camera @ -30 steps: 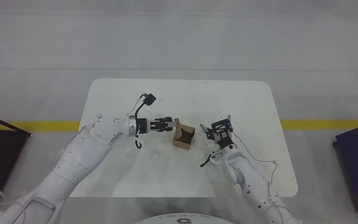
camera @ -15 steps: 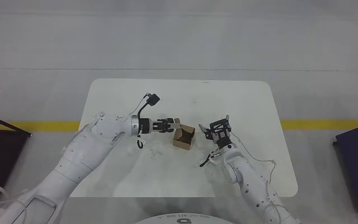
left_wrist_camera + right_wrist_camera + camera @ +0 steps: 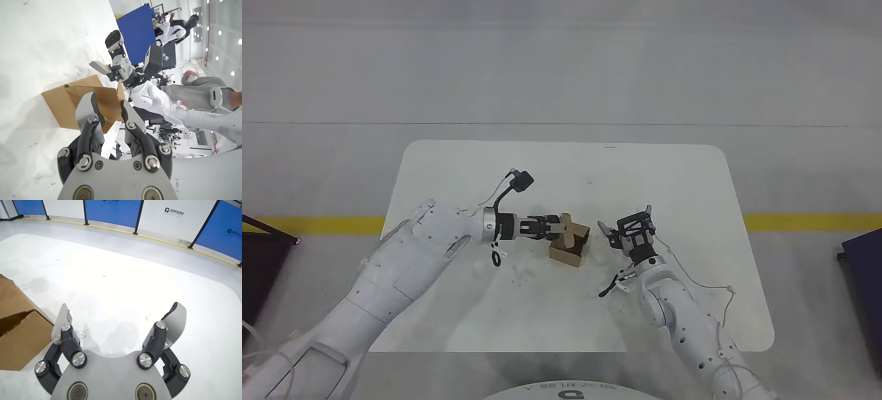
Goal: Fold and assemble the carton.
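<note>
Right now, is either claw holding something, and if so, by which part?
The right claw is open and holds nothing. The left claw is at a raised flap of the carton, but whether it grips the flap cannot be told.

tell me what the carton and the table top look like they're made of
carton: brown cardboard, matte and uncoated by the look. The ragged flap edges and soft creases point to paperboard, likely corrugated.
table: white, smooth and hard-looking, with a faint sheen and small dark scuffs. It could be laminate or painted board; the look leaves that open.
</note>
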You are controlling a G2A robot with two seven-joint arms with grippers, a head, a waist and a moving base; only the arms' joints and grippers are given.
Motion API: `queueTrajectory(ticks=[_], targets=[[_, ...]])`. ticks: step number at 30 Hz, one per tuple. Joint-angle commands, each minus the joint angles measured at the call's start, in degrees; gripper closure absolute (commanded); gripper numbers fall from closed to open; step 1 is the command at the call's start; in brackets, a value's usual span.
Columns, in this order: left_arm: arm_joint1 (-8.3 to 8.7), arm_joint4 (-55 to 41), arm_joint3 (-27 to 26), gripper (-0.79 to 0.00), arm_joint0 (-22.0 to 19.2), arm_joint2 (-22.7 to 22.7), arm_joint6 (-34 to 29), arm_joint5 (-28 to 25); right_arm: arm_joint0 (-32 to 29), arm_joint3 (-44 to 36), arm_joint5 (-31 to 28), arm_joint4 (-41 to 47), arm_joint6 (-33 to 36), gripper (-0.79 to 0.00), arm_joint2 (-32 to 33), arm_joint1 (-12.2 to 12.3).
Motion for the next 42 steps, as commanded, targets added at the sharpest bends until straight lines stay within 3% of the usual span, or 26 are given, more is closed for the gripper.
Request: queueTrajectory(ticks=[1, 3, 7, 10, 12, 21, 24, 27, 28, 30, 31, 35, 42], targets=[[0.01, -0.1, -0.1, -0.203, 0.0, -0.2, 0.0, 0.0, 0.0, 0.1, -0.2, -0.1, 0.1, -0.785, 0.1, -0.1], [0.02, -1.1, -0.3, -0.329, 0.3, -0.4, -0.2, 0.0, 0.1, 0.1, -0.3, -0.2, 0.1, -0.785, 0.2, -0.2], [0.14, -0.5, -1.2, -0.391, 0.4, -0.9, -0.6, 0.4, 0.1, 0.1, -0.5, -0.4, 0.1, -0.785, 0.3, -0.3], [0.11, 0.0, -2.0, -0.705, 0.4, -0.8, -0.6, 1.1, 0.1, 0.1, -0.6, -0.6, 0.1, -0.785, 0.4, -0.5], [0.05, 0.7, -2.3, -0.770, 0.2, -0.6, -0.5, 1.7, 0.0, 0.0, -0.7, -0.7, 0.1, -0.785, 0.5, -0.6], [-0.47, 1.4, -1.9, -0.785, -0.5, 0.6, -0.5, 3.1, -0.5, 0.0, -1.1, -0.8, -0.1, -0.785, 1.3, -0.9], [-0.67, 1.9, -1.3, -0.705, -0.9, 1.1, -0.5, 3.1, -0.6, 0.0, -1.3, -0.9, -0.1, -0.785, 1.5, -0.9], [-0.89, 2.0, -0.7, -0.545, -1.3, 1.5, -0.4, 2.9, -0.7, -0.1, -1.4, -1.0, -0.1, -0.785, 1.7, -1.1], [-0.95, 2.1, -0.4, -0.529, -1.4, 1.6, -0.4, 3.0, -0.7, -0.1, -1.4, -1.0, -0.1, -0.785, 1.7, -1.1], [-1.07, 2.1, -0.1, -0.376, -1.6, 1.8, -0.4, 2.9, -0.8, -0.1, -1.5, -1.1, -0.1, -0.785, 1.8, -1.2], [-1.12, 2.1, 0.1, -0.366, -1.6, 1.8, -0.4, 2.9, -0.8, -0.1, -1.5, -1.1, -0.1, -0.785, 1.9, -1.2], [-1.28, 2.3, 0.7, -0.139, -1.8, 2.1, -0.6, 2.7, -0.9, 0.1, -1.6, -1.3, -0.1, -0.785, 2.1, -1.3], [-1.29, 2.5, 1.5, 0.000, -1.7, 1.6, -0.4, 2.4, -1.0, 0.1, -2.0, -1.3, 0.0, -0.785, 2.5, -1.6]])
